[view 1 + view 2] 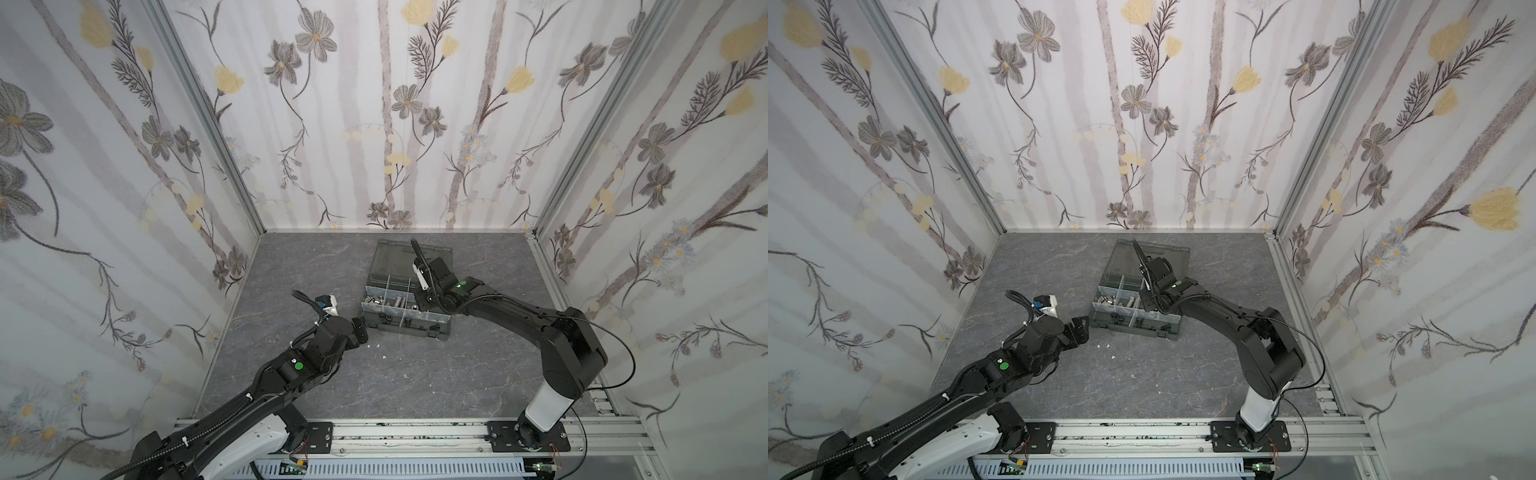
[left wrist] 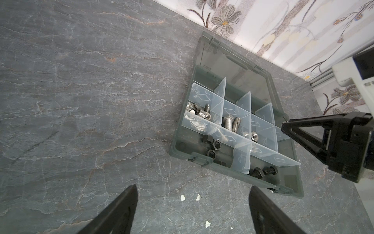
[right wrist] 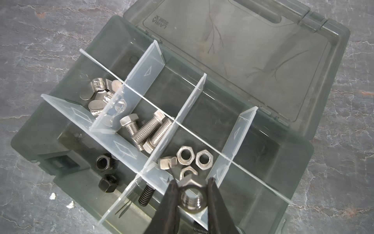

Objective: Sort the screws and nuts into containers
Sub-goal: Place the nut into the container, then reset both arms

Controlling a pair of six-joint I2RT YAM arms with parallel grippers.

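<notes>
Over the grey tabletop (image 3: 40, 60), right end effector (image 3: 192, 181) pinches a silver nut (image 3: 192, 199).

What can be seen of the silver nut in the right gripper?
The silver nut is a shiny metal hexagon with a threaded centre hole. Two black fingers of the right gripper pinch it on opposite sides, its hole facing the wrist camera. It hangs over the organiser case, just beside the loose silver nuts lying inside. Only the fingers appear to touch it.

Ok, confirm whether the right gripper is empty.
No, the right gripper is clamped on a silver nut, seen plainly in the right wrist view.
</notes>
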